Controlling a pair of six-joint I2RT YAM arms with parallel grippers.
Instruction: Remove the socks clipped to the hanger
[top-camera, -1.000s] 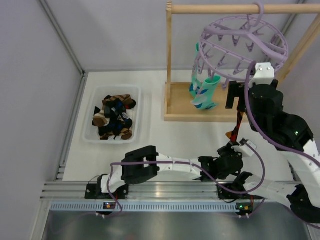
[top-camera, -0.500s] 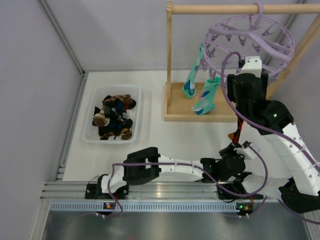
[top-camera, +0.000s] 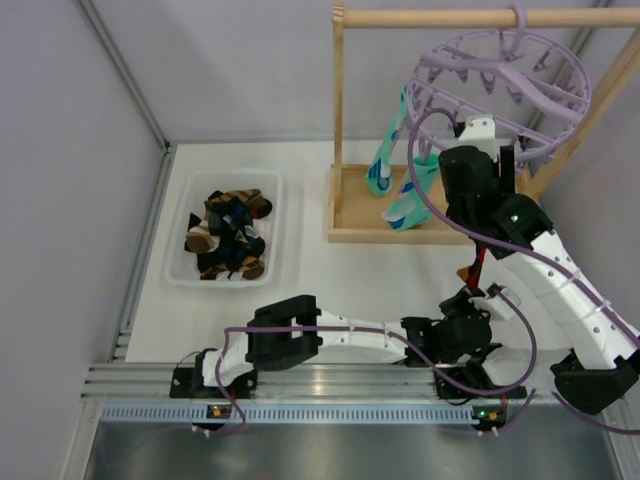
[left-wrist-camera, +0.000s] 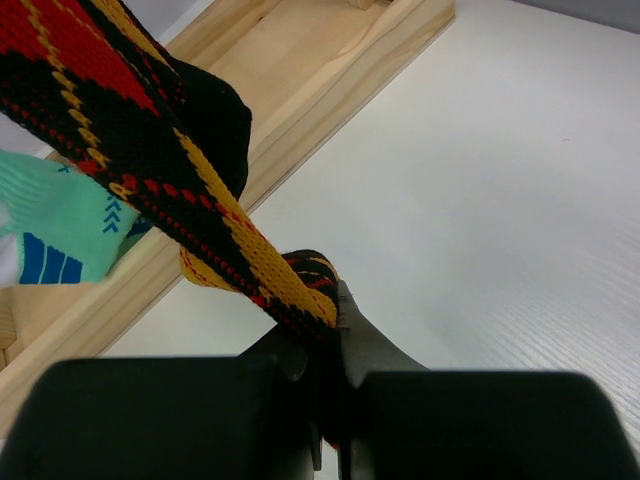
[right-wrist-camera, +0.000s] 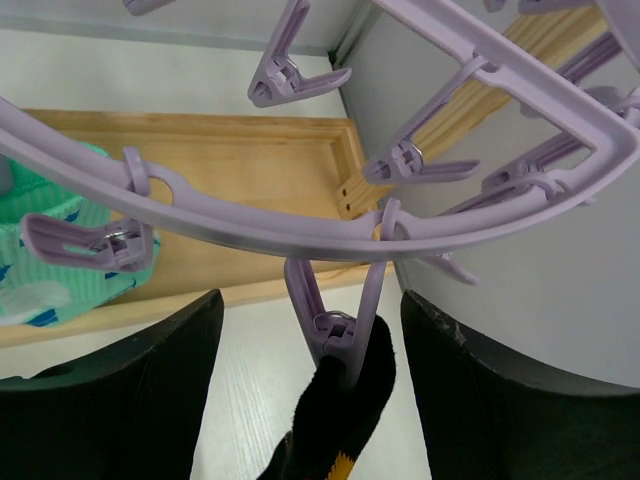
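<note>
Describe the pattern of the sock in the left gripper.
Black sock with red and orange diamonds; left wrist view.

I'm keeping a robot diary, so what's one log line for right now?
left gripper: shut on black sock | right gripper: open, astride its peg | hanger: turquoise socks clipped on

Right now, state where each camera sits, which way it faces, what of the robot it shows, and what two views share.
Top external: above and behind the bases, looking down on the table, hanger, left arm and right arm.
Left wrist: low over the table, facing the wooden frame; the left pincer is shut on the black sock.
Right wrist: just in front of the hanger, facing a clip; the open right pincer straddles it.
Shared: both wrist views show the black sock, frame and a turquoise sock.
</note>
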